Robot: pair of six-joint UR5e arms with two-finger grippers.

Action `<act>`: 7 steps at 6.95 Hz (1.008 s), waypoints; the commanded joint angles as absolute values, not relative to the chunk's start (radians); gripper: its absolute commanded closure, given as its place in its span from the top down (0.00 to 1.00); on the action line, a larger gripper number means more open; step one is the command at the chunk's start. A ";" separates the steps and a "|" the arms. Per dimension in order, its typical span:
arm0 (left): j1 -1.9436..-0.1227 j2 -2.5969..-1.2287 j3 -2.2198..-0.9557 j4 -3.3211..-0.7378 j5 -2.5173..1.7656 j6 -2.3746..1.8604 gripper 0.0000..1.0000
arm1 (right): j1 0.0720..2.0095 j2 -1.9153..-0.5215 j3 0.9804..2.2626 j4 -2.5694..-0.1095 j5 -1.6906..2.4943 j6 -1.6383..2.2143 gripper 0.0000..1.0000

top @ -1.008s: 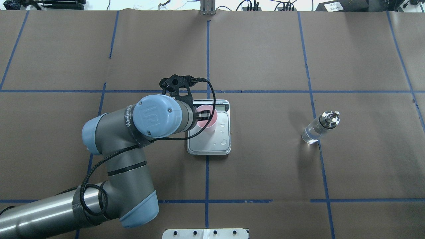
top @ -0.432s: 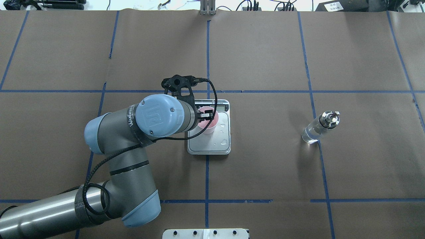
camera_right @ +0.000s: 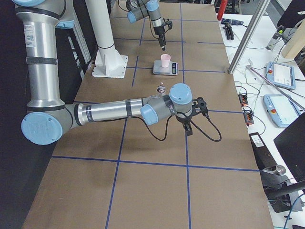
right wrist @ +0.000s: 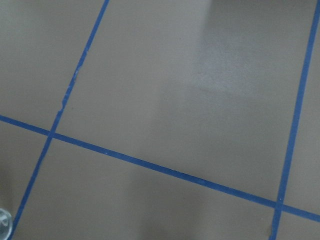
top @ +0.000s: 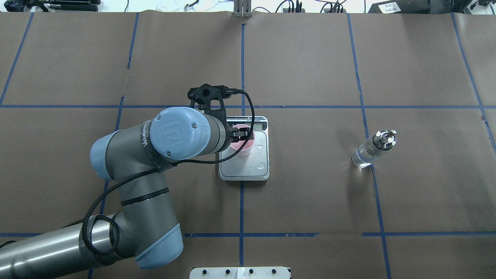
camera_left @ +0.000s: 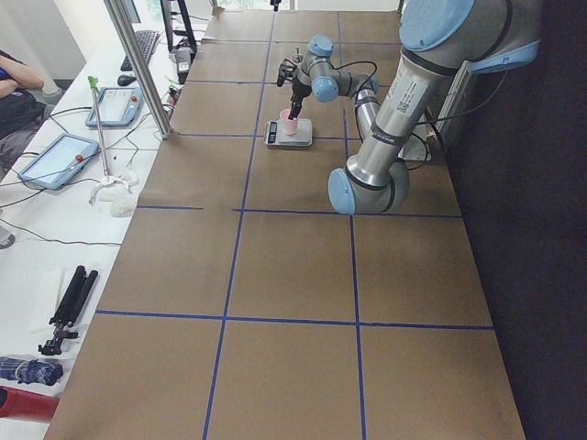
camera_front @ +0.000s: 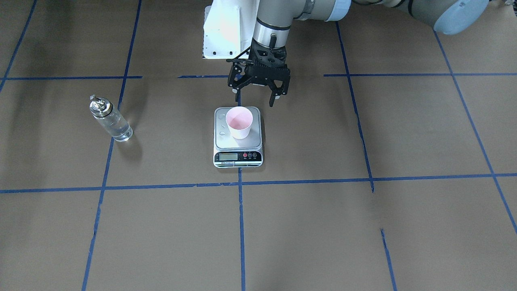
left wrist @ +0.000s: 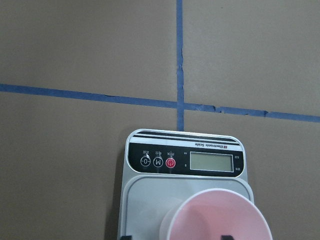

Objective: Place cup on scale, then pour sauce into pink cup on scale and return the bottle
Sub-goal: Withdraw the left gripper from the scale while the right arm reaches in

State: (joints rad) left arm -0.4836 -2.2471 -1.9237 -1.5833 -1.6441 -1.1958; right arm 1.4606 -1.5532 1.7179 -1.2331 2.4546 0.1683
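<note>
Cup (camera_front: 239,121): pale pink paper, tapered, round rim, upright about mid-platform on the scale (camera_front: 253,139). Only its pink inside shows. The rim is narrower than the platform.

Bottle (camera_front: 113,123): clear glass cylinder with a silver metal pour spout and dark collar. It stands upright on a blue tape line (camera_front: 307,180), well apart from the scale, on the robot's right side of the table (camera_front: 323,226). Clear, colourless sauce (camera_front: 117,128) shows through the glass; fill level is hard to read.

The scale is flat, with a square silver-grey platform and rounded corners. Its black front strip, carrying the LCD display (left wrist: 212,161) and red buttons (left wrist: 171,162), faces away from the robot. A few clear drops (top: 262,166) sit on the platform beside the cup. The table is covered in matte brown paper, gridded with the blue tape.

Left gripper (camera_front: 253,97): black, two fingers, pointing down, jaws spread wide and holding nothing. It hangs above the cup, not touching it. In the left wrist view the cup rim sits bottom centre, reaching past the right dark fingertip edge.

Right gripper (camera_right: 188,125): high over bare paper, well apart from the scale and nearer the bottle. It shows only in the exterior right view, so its jaw state cannot be told.
</note>
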 commanded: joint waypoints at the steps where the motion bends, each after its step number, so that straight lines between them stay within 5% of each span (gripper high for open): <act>1: -0.617 -2.127 -2.150 -1.447 -1.768 -0.931 1.00 | 1.457 -1.555 1.773 -1.236 2.494 0.265 1.00; 5: -1.184 -1.791 -2.152 -1.444 -2.094 -0.219 1.00 | 1.294 -1.585 1.983 -1.250 2.400 0.619 1.00; 7: -1.350 -1.697 -1.920 -1.445 -2.167 -0.049 1.00 | 1.174 -1.586 2.093 -1.252 2.359 0.803 1.00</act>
